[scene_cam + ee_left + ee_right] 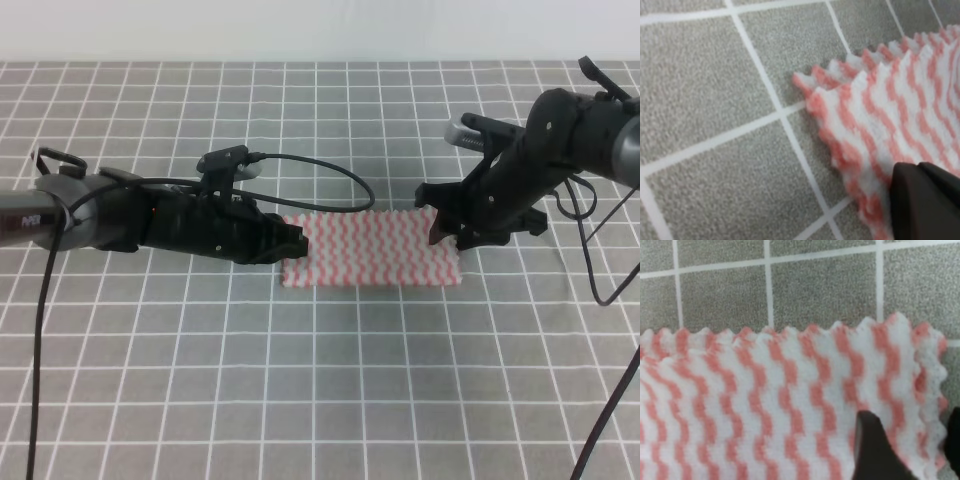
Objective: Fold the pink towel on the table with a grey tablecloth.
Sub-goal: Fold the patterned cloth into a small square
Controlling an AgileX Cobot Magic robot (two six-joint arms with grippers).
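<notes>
- From my high camera the light is bright, even and diffuse; the grey gridded tablecloth (pixel 320 380) shows no glare.
- I see only soft, faint shadows beneath both black arms, near frame centre.
- My left wrist view is soft; the dark fingertip (pixel 925 200) at lower right is blurred.
- In my right wrist view, the pink-and-white zigzag towel (pixel 765 405) looks fuzzy, and the dark fingertip (pixel 872 450) is out of focus.

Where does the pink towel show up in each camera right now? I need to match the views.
Exterior high: the pink towel lies flat mid-table, between both hands.
Left wrist: towel fills the right side, a serrated corner pointing left.
Right wrist: towel covers the lower two thirds, its corner at far right.
Shared landmark: the white grid lines on the grey tablecloth.
</notes>
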